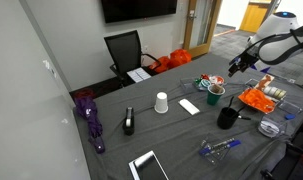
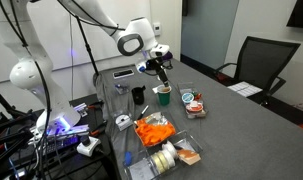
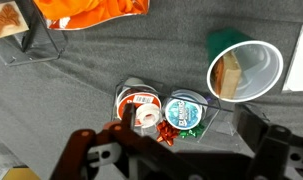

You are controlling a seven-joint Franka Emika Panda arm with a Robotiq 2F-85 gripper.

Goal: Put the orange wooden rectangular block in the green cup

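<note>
The green cup [image 3: 223,41] stands upright on the grey table, with a pale inside and rim. The orange wooden rectangular block [image 3: 228,74] leans inside it. My gripper [image 3: 176,150] is open and empty, above the table and to one side of the cup, over a clear box. In the first exterior view the gripper [image 1: 237,66] [image 2: 161,70] hovers well above the cup [image 1: 215,92] [image 2: 164,95], off to its right, and does not touch it.
A clear box of tape rolls and gift bows [image 3: 161,108] lies under the gripper. An orange bag [image 1: 259,98] [image 2: 153,130] lies nearby. A black mug [image 1: 227,117], a white upturned paper cup [image 1: 161,102], a purple umbrella [image 1: 89,115] and a tablet [image 1: 148,166] share the table.
</note>
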